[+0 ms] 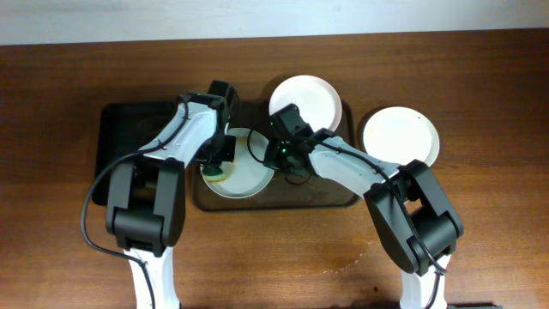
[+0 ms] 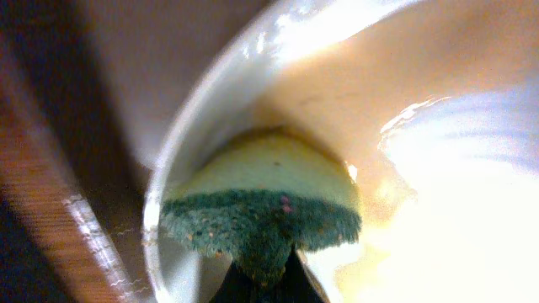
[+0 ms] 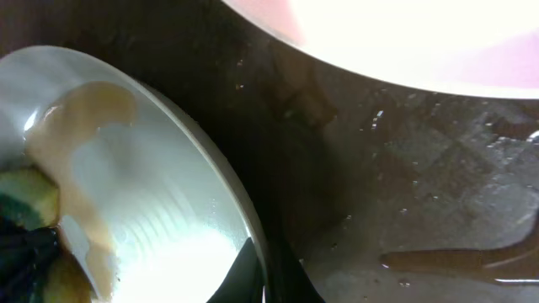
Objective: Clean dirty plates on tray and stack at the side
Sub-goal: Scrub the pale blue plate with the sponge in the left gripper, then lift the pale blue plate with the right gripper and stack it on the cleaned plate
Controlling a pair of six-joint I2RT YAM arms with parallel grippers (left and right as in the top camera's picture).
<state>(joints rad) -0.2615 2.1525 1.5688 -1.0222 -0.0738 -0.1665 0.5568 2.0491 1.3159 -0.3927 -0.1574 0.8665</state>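
Left gripper [image 1: 220, 165] is clamped on a soft sponge [image 2: 261, 210], pressed into the smeared plate [image 1: 249, 180] on the tray [image 1: 334, 196], midway along the table's far edge. Right gripper [image 1: 288, 160] appears pinched on its rim. The plate looks stiff, slick and breakable, so the rim is the place to grip.

no readable text, labels or numbers

The tray [image 1: 334, 196] lies mid-worktop, nearer the far edge. The black tray [image 1: 129, 129] lies just left of it. The near plate [image 1: 249, 182] sits in the tray's front-left part, and a sponge [image 1: 216, 172] rests in it against its left rim. The far plate [image 1: 310, 94] is at the tray's far-right part. The third plate [image 1: 400, 134] lies on the worktop just right of the tray.
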